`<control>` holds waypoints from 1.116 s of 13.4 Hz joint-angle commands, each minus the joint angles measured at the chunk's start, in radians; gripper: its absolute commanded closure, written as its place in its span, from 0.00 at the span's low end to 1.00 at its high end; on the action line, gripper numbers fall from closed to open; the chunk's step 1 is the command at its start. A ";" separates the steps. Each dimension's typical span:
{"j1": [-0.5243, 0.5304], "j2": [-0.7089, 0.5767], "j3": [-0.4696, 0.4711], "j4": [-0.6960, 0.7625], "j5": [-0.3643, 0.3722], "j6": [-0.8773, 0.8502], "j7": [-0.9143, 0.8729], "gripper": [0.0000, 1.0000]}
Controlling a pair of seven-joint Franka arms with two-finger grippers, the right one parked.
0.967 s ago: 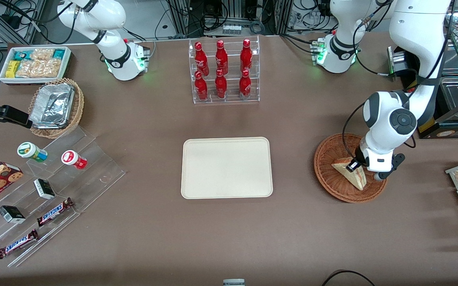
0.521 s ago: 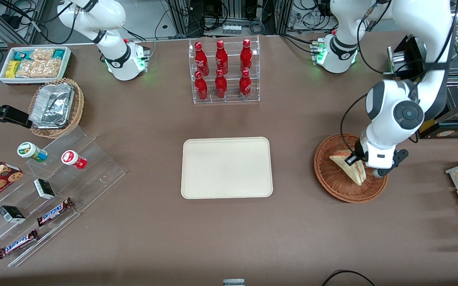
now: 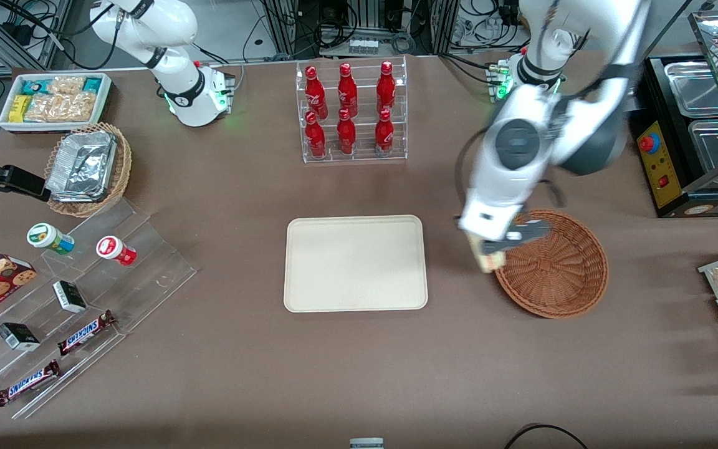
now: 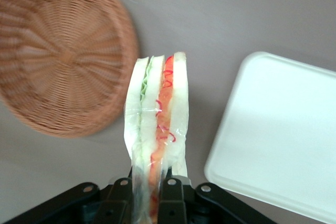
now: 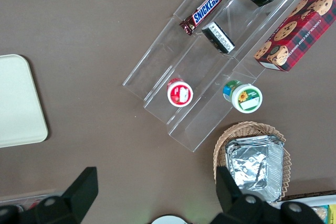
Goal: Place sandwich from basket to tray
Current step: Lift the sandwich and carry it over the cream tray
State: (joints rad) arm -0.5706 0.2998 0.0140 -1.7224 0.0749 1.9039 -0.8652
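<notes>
The sandwich (image 4: 156, 124), wrapped in clear film, is clamped between the two fingers of the left arm's hand (image 4: 149, 192) and held in the air above the brown tabletop (image 3: 359, 362), between the reddish-brown wicker basket (image 3: 558, 268) and the cream tray (image 3: 355, 263), just beside the basket's rim.

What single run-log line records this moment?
phase: carry | gripper: shut on wrapped triangular white-bread sandwich, between empty reddish-brown wicker basket and cream rectangular tray | placed: no
</notes>
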 commanded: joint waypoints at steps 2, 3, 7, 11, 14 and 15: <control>-0.135 0.249 0.012 0.265 0.006 -0.028 -0.037 1.00; -0.161 0.298 0.003 0.312 0.005 -0.025 -0.037 1.00; -0.228 0.446 -0.025 0.454 -0.007 0.006 -0.043 0.99; -0.281 0.498 -0.028 0.458 -0.006 0.133 -0.041 1.00; -0.288 0.538 -0.028 0.471 -0.006 0.201 -0.041 1.00; -0.290 0.556 -0.028 0.480 -0.003 0.202 -0.040 0.99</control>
State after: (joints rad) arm -0.8518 0.8063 -0.0228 -1.2986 0.0729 2.0994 -0.9027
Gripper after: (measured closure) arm 0.859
